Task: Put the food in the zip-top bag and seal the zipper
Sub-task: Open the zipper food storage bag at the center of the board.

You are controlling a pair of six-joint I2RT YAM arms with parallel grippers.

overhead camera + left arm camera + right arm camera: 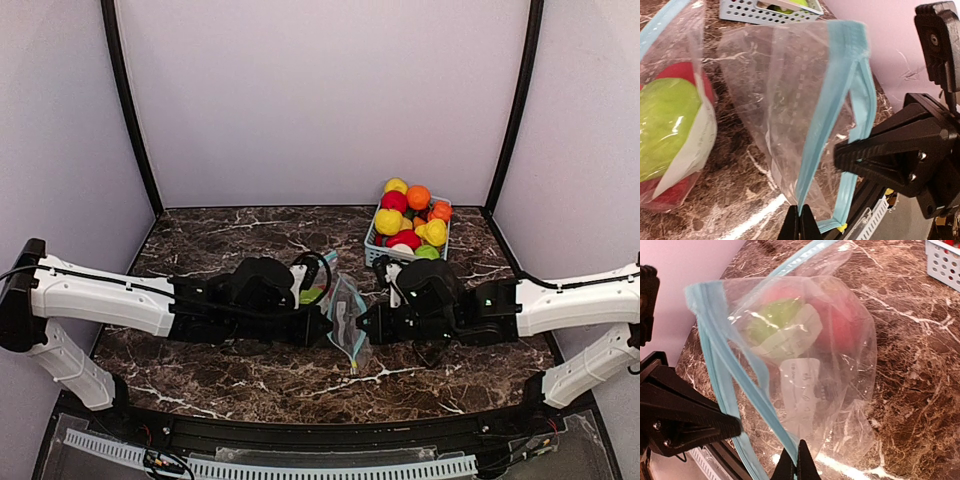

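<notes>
Our left gripper (800, 221) has its fingers pressed together on one light-blue zipper strip (815, 145) of the clear zip-top plastic bag (780, 100). Our right gripper (797, 463) is likewise pinched tight on the bag's blue edge. From the left wrist view its black fingers appear to bite the opposite lip (so we judge the two holds are meant to draw the mouth apart).

The bag hangs between the two grippers over the dark veined marble table (230, 380). We cannot tell whether its bottom rests on the marble, and we see nothing inside it.

The food is elsewhere. Most of the small glossy toy fruits (405, 205), red, yellow and orange, sit heaped in the light-blue slatted plastic basket (372, 245) at the far right. A second clear bag (690, 75) lies just beside the held one, with a green fruit (665, 120) and a red fruit (662, 192) inside it.

With both grippers occupied, we reckon one must let go before any fruit can be fetched.
</notes>
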